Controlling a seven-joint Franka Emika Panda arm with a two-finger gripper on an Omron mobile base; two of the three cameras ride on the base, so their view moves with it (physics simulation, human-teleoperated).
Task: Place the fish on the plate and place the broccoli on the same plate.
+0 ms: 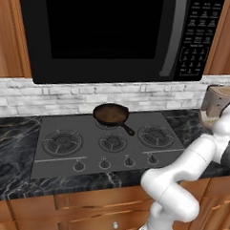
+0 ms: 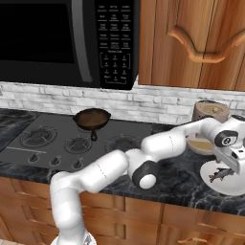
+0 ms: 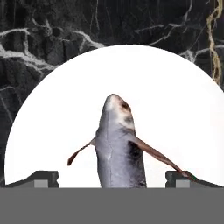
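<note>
The fish [image 3: 118, 144], slim and silvery-grey with brownish fins, is over the middle of a white round dish [image 3: 175, 96] on the black marble counter. My gripper [image 3: 111, 178] is open, one fingertip [image 3: 43, 178] on each side of the fish and clear of its flanks. From the right base view the fish [image 2: 220, 174] sits on that white dish [image 2: 228, 185] under my hand [image 2: 225, 161]. A tan, wooden-looking shallow dish [image 2: 197, 144] shows partly behind my forearm; I cannot tell whether it is the plate. The broccoli is out of view.
A dark frying pan [image 1: 110, 114] with a long handle rests on the back burner of the stove [image 1: 86, 151]. A wooden canister [image 2: 210, 112] stands against the brick wall. The microwave [image 1: 116, 31] hangs above the stove.
</note>
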